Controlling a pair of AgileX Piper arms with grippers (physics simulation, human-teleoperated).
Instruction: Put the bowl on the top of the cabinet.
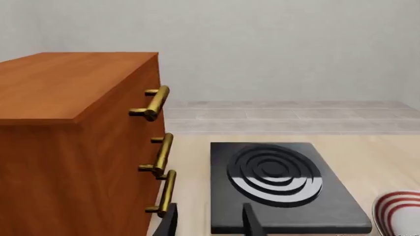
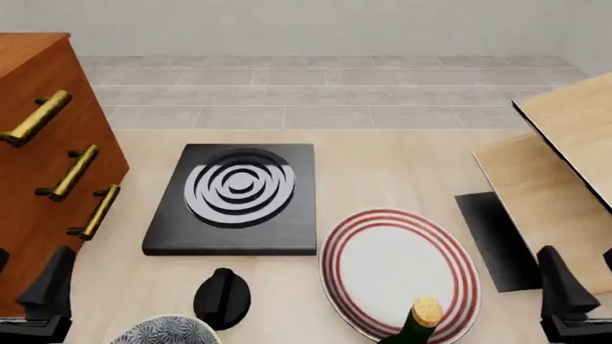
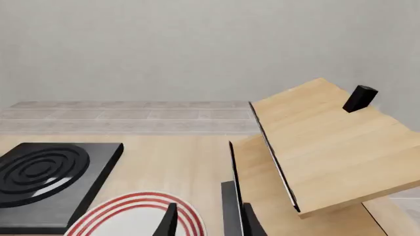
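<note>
The speckled grey bowl [image 2: 163,331] with its white rim shows only partly at the near edge of the front view, on the table to the right of my left gripper [image 2: 24,271]. The reddish-brown cabinet [image 2: 39,165] with three brass handles stands at the left, and its flat top [image 1: 59,83] is bare. In the left wrist view my left gripper [image 1: 210,220] is open and empty, close beside the cabinet's front. My right gripper [image 2: 581,269] is open and empty at the near right; the right wrist view shows its fingers [image 3: 169,221] apart over the plate's edge.
A black hob slab [image 2: 239,197] with grey rings lies mid-table. A black knob-like lump [image 2: 222,297] sits beside the bowl. A large red-ringed white plate [image 2: 400,272] lies right of it, with a corked bottle top [image 2: 421,315] at its near edge. Pale wood boards [image 2: 564,158] rise at the right.
</note>
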